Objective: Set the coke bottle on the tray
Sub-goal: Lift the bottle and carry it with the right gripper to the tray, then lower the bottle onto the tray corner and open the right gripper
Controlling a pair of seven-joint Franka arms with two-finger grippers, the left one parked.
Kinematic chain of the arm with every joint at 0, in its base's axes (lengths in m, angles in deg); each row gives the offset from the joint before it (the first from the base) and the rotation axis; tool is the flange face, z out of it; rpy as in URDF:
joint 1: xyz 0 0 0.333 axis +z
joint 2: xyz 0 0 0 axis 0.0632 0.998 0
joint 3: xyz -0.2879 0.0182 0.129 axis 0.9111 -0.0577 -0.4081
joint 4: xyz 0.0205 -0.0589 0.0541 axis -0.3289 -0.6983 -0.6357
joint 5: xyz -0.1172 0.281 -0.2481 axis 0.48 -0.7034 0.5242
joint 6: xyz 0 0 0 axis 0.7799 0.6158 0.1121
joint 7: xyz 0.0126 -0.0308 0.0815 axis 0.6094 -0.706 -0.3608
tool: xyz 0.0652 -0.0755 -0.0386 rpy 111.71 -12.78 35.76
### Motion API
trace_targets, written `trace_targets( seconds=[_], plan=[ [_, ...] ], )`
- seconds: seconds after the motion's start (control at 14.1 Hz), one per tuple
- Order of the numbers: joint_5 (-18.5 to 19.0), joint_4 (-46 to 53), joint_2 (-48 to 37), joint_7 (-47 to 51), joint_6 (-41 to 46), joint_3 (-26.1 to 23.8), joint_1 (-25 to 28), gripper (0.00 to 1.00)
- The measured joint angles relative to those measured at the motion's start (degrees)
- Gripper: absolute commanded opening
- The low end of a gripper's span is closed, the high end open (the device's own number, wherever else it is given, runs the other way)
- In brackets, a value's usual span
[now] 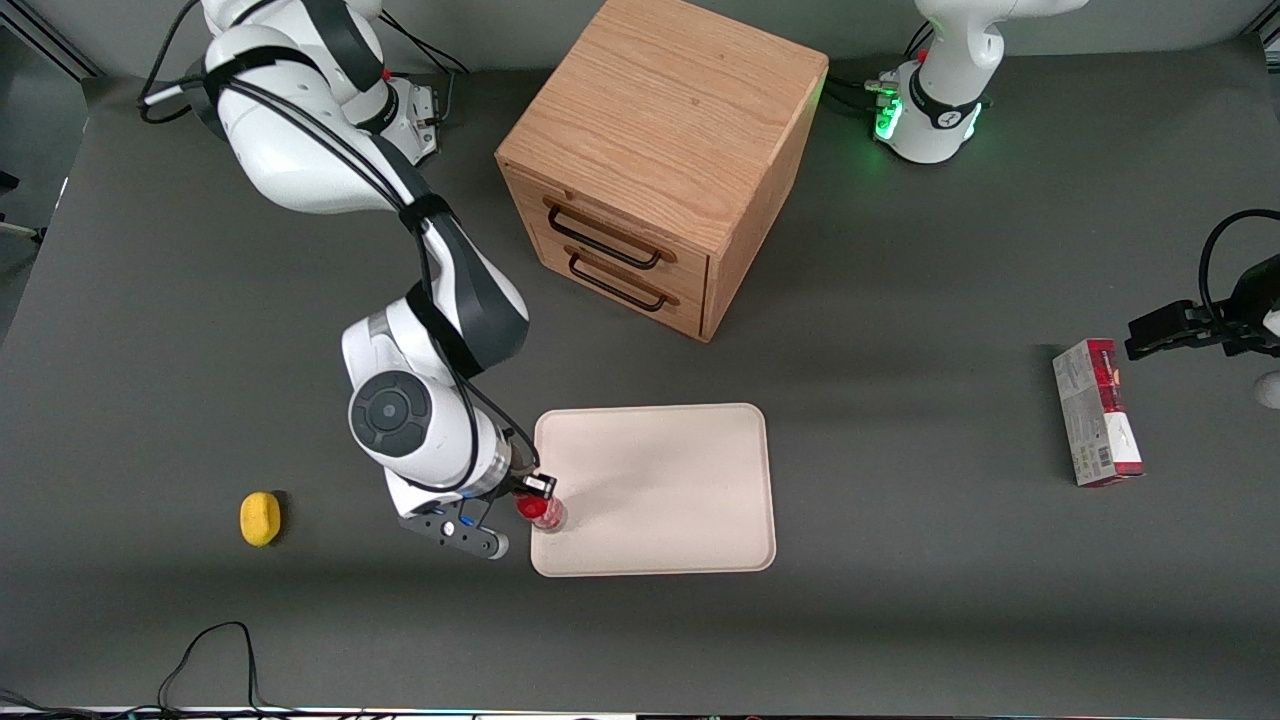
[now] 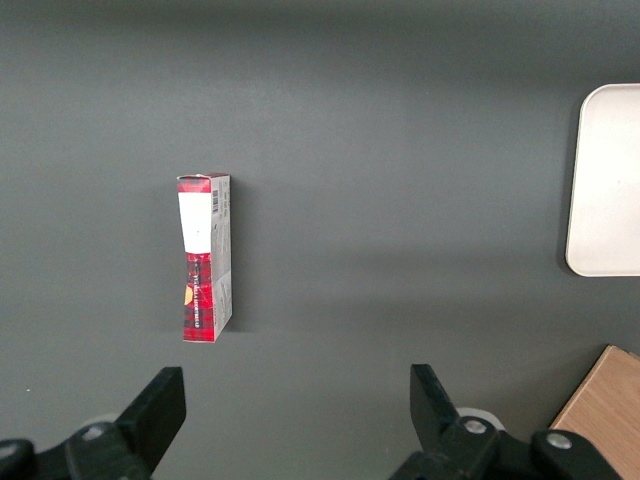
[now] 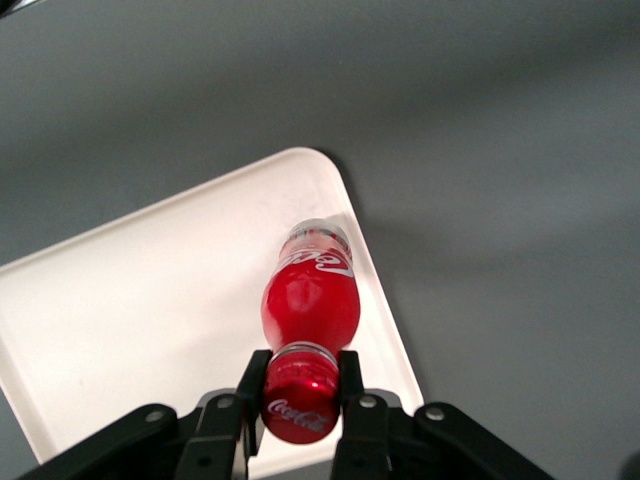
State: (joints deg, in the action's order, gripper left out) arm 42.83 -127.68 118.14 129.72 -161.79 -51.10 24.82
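The coke bottle (image 1: pixel 541 510) (image 3: pixel 309 300) is a slim red bottle with a red cap, white lettering and a clear base. It stands upright over the tray's corner nearest the front camera at the working arm's end. My right gripper (image 1: pixel 533 497) (image 3: pixel 300 372) is shut on the bottle's cap, one finger on each side. I cannot tell whether the base rests on the tray or hangs just above it. The cream-white tray (image 1: pixel 670 470) (image 3: pixel 120 310) lies flat in front of the drawer cabinet, nearer to the front camera.
A wooden two-drawer cabinet (image 1: pixel 660 150) stands farther from the camera than the tray. A yellow lemon-shaped thing (image 1: pixel 260 518) lies toward the working arm's end. A red-and-white carton (image 1: pixel 1097 412) (image 2: pixel 205 256) lies toward the parked arm's end.
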Motion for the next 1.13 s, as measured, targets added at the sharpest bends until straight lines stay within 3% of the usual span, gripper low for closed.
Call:
trace_targets(
  seconds=[0.43,0.57,0.64,0.71,0.78,1.13],
  plan=[
    [0.1,0.3,1.4,1.9,-3.3,0.0,0.0,0.00],
    [0.2,0.5,1.6,2.0,-3.4,0.0,0.0,0.14],
    [0.6,0.5,1.7,2.0,-3.5,0.0,0.0,0.42],
    [0.8,0.5,1.8,2.0,-3.6,0.0,0.0,0.84],
    [0.8,0.6,1.8,2.0,-3.7,0.0,0.0,0.99],
    [0.9,1.5,1.8,2.1,-3.7,0.0,0.0,1.00]
  ],
)
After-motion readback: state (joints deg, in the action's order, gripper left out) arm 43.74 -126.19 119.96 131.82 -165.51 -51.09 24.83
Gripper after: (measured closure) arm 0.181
